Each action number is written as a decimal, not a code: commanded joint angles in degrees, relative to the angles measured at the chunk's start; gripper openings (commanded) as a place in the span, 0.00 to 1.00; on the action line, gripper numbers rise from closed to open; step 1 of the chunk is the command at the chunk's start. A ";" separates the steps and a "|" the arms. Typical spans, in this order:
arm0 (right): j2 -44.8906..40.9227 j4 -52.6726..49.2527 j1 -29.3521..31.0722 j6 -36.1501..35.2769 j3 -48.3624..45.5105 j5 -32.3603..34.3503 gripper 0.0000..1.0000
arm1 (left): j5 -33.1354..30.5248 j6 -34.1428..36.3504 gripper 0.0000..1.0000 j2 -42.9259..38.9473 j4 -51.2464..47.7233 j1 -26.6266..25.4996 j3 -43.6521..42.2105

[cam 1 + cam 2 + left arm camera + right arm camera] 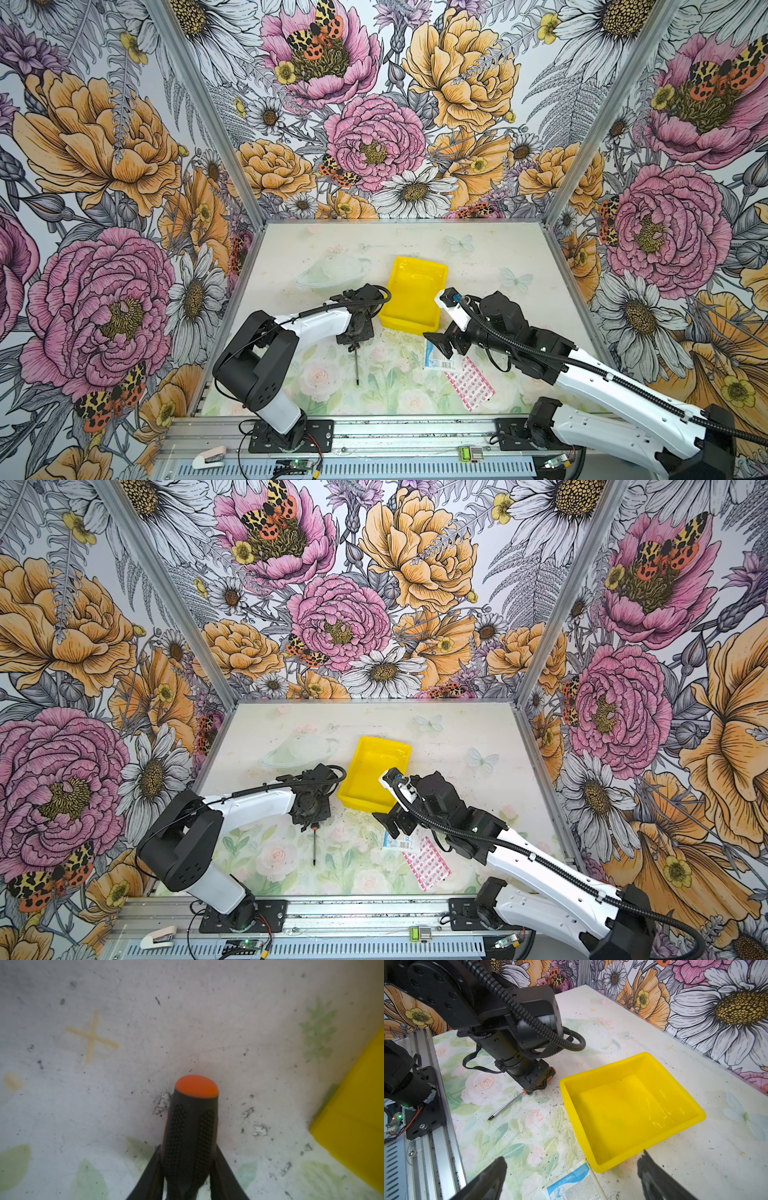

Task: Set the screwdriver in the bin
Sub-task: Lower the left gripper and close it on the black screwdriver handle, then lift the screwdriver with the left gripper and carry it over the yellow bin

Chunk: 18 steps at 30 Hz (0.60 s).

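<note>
The screwdriver (191, 1126) has a black knurled handle with an orange end cap. My left gripper (188, 1155) is shut on that handle, one finger on each side. In both top views the left gripper (353, 332) hides the handle, and the thin shaft (356, 365) (314, 843) points toward the table's front edge, low over the mat. The yellow bin (409, 323) (365, 802) stands empty just right of it, and shows as a yellow wall (353, 1126) in the left wrist view. My right gripper (572, 1157) hangs open by the bin's (629, 1109) near corner, holding nothing.
A blue-and-white packet (439, 362) (571, 1185) and a pink patterned sheet (469, 382) lie under the right arm. A pale print on the mat shows behind the left gripper. Flowered walls close three sides, and a metal rail (374, 434) runs along the front.
</note>
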 commanded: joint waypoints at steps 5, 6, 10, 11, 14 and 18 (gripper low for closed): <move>-3.34 1.40 -0.24 0.44 0.31 3.56 1.00 | -2.23 2.68 0.05 -3.53 -2.60 -0.48 5.02; -3.65 1.45 -0.37 0.51 0.22 3.81 1.00 | -2.61 3.24 0.03 -4.02 -3.37 -0.53 6.07; -4.69 1.45 -1.41 1.20 -0.02 4.18 1.00 | -4.38 5.69 0.02 -4.84 -5.71 -0.53 10.81; -4.84 1.46 -1.55 1.40 -0.04 4.13 1.00 | -4.94 6.22 0.01 -4.64 -6.26 -0.45 12.27; -5.22 1.39 -1.53 1.97 -0.16 4.34 0.99 | -6.17 7.78 0.00 -3.51 -7.55 -0.51 17.04; -6.45 1.40 -4.16 3.13 -0.33 3.95 0.99 | -7.53 10.09 0.00 -2.22 -8.68 -0.77 23.90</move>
